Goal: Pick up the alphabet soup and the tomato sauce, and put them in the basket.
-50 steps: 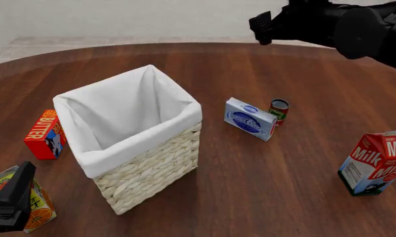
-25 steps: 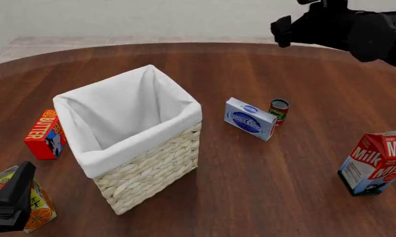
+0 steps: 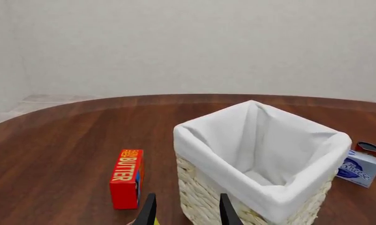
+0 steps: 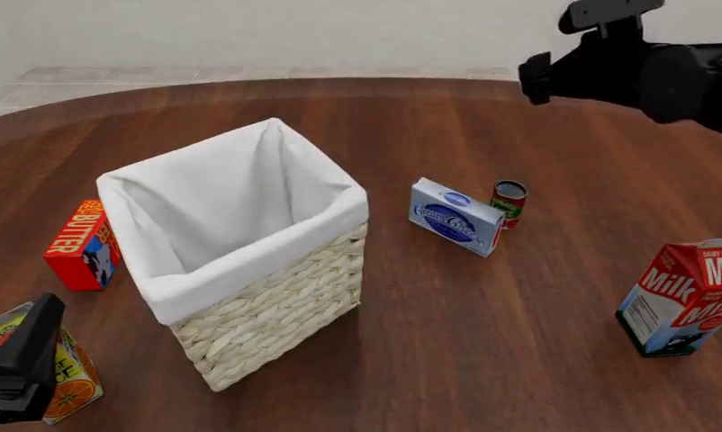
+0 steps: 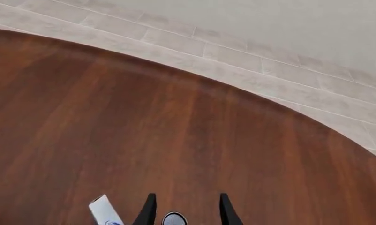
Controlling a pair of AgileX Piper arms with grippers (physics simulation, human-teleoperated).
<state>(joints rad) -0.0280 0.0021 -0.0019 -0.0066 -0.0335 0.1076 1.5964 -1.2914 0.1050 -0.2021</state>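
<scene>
Over on the right: right pincer (image 4: 536,77) held high above the far part of the table (image 4: 482,342), fingers (image 5: 149,210) spread apart, nothing gripped. Looking along those fingers from the right wrist, straight below and between the tips: dark round top of the tomato can (image 5: 173,219) (only partly in view at the picture's edge), well apart from the pincer, upright on the wood. Just beside the can, a blue-and-white box (image 5: 104,213) leaning on its long edge. From the front, the tomato can (image 4: 509,201) below the right pincer and nearer the arms, with the blue-and-white box (image 4: 455,216) touching or nearly touching it on the side toward the basket. Farther to the right of that pincer and much closer to the arms, a milk carton (image 4: 688,297), upright.

Down on the left: left pincer (image 4: 31,346) low at the near edge, fingers (image 3: 225,212) likewise parted, empty. Directly ahead of it and slightly to its right, the basket (image 4: 277,288), standing upright, white cloth folded over the rim; nothing made out inside beyond the liner (floor only partly seen). Ahead and to its left, a red butter box (image 4: 83,245), on the wood just beside the basket. Right against the left pincer, underneath, a juice carton (image 4: 63,382).
</scene>
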